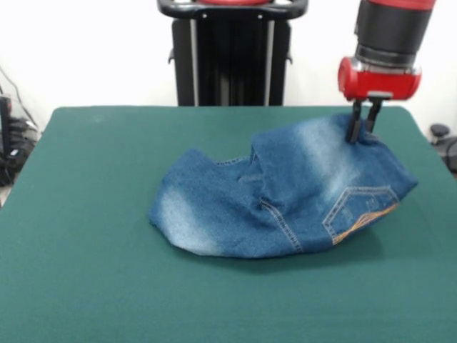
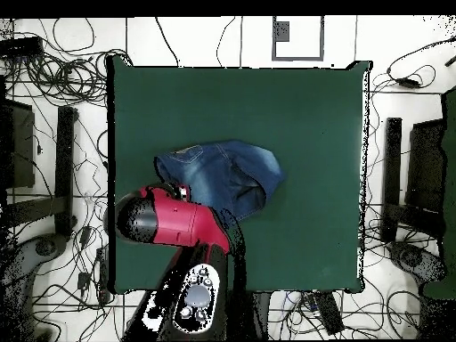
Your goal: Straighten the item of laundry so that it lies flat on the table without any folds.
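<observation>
Front view: the jeans (image 1: pixel 285 196) sit in a bunched, folded heap on the green table (image 1: pixel 86 271), right of centre and toward the far half. Faded whitish patches show at the heap's lower left end and across the upper middle. One back pocket with orange embroidery faces the camera at the lower right. A seam with tan stitching runs down the middle of the heap. Fabric overlaps itself near the centre, making a raised fold. The near edge curves and casts a thin shadow on the table.

The claw (image 1: pixel 363 123) hangs from the red wrist at upper right. Its two dark fingers (image 1: pixel 353 125) point down, close together, and their tips meet the denim at the heap's far right top corner. The cloth there rises to a small peak between them, so the claw looks clamped on the jeans' edge.

Overhead view: the jeans (image 2: pixel 233 176) lie left of the table's centre, in a rounded wad, not spread. The red and black arm (image 2: pixel 174 221) reaches in from the bottom left and covers the corner of the denim nearest the robot's base. The claw itself is hidden beneath the arm here. The rest of the table (image 2: pixel 312 116) is bare green. Cables (image 2: pixel 53 53) litter the floor around the table.
</observation>
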Controlling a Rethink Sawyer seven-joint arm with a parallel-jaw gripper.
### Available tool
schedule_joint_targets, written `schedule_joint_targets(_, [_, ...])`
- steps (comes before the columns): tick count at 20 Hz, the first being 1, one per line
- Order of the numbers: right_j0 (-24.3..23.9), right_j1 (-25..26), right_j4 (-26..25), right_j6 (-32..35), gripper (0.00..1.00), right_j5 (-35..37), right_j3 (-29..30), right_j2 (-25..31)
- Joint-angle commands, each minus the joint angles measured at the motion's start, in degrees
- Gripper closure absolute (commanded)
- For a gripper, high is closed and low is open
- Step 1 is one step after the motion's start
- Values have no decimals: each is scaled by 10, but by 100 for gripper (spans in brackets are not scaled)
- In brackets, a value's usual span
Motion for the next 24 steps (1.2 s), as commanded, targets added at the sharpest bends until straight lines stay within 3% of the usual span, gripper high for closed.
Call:
schedule_joint_targets(1, [-11,-67,-23,68,100,126,63,18])
schedule_joint_targets(13, [-11,-86,-45,70,100,217,29,2])
schedule_joint_targets(19, [-13,-135,-54,58,100,285,36,-4])
schedule_joint_targets(24, [-27,-187,-46,40,100,206,94,14])
